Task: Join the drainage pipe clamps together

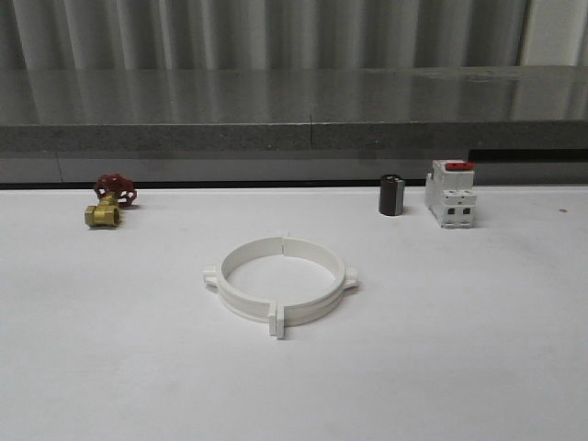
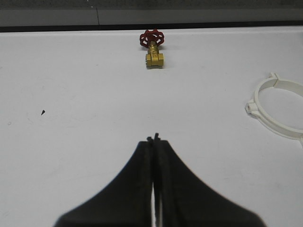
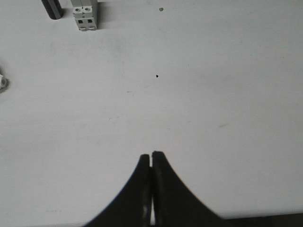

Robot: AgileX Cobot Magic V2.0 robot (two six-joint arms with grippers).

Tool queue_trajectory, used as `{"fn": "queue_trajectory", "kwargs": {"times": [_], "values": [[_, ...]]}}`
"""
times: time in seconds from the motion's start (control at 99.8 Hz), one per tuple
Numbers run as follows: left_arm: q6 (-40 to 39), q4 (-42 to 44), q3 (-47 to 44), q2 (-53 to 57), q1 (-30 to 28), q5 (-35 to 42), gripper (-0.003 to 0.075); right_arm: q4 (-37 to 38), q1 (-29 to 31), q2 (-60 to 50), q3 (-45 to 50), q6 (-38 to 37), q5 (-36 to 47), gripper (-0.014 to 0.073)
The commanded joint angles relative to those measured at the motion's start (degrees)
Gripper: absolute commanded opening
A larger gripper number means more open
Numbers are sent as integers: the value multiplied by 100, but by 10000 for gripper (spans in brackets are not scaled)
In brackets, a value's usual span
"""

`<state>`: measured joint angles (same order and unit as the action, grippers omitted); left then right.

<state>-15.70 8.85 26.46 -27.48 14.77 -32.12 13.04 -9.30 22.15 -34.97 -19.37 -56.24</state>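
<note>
Nearest the robot, both grippers hang above bare white table point(image 1: 478, 367): the left gripper point(image 2: 154, 139) has its fingers pressed together on nothing, and the right gripper point(image 3: 151, 155) likewise. At mid-table the two clamps point(image 1: 280, 280) lie flat, joined into one ring (flanges meeting at the near and far sides, a small tab sticking out at each side), well apart from both grippers. Farther back, to the left, a brass valve point(image 1: 108, 202) with a red handwheel lies on the table. Back right stand a dark cylinder point(image 1: 391, 195) and, just beside it, a white breaker point(image 1: 450, 193) with a red top.
</note>
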Motion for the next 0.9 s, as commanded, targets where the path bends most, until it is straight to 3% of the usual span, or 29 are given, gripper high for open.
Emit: {"fn": "queue_trajectory", "kwargs": {"times": [0.0, 0.17, 0.391, 0.561, 0.771, 0.891], "values": [[5, -21, 161, -6, -19, 394, -20, 151, 27, 41, -123, 56, 307, -118], [5, -21, 161, -6, -19, 394, -20, 240, 27, 35, -41, 56, 480, -118], [5, -21, 161, -6, -19, 394, -20, 7, 31, -620, 710, 56, 2162, -118], [5, -21, 161, -6, -19, 394, -20, -335, 40, -1368, 1581, 149, 3010, -118], [5, -21, 161, -6, -19, 394, -20, -1304, 632, -2162, 2472, 986, 3578, -118], [5, -21, 161, -6, -19, 394, -20, -1383, 925, -2400, 2816, 1131, 3964, -118]]}}
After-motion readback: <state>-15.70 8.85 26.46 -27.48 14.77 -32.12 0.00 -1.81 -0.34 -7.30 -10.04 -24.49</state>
